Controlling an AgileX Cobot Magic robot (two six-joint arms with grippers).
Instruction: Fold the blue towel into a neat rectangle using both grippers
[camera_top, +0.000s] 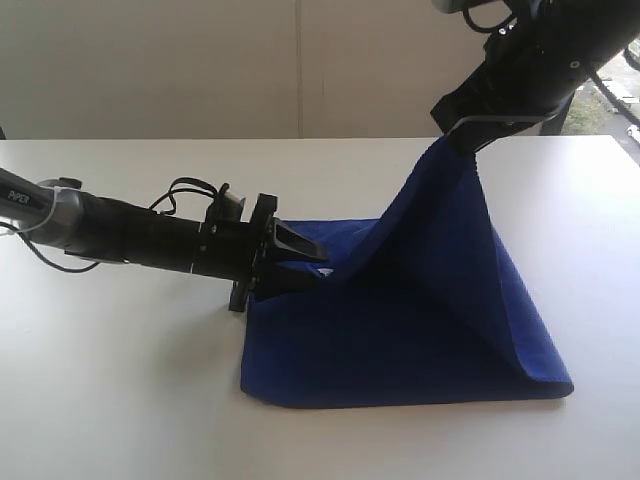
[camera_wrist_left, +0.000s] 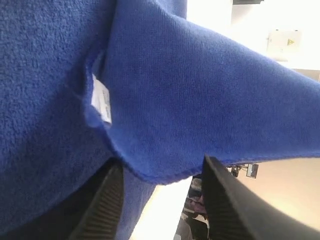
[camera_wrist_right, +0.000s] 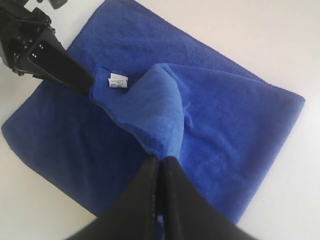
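the blue towel (camera_top: 420, 330) is spread on the white worktop (camera_top: 120, 400) below the right claw (camera_wrist_right: 161, 159), with one corner raised off the surface. that corner is pinched between the right claw's fingers, which are pressed together on the cloth. the left claw (camera_top: 318, 262) is held low at the towel's edge, fingers set wide apart; a fold lies between them, ungripped. a small white label (camera_wrist_right: 118, 80) is seen just beside its fingertip.

Towel (camera_top: 420, 330) plain blue; label (camera_wrist_right: 118, 80) white; table (camera_top: 120, 400) white
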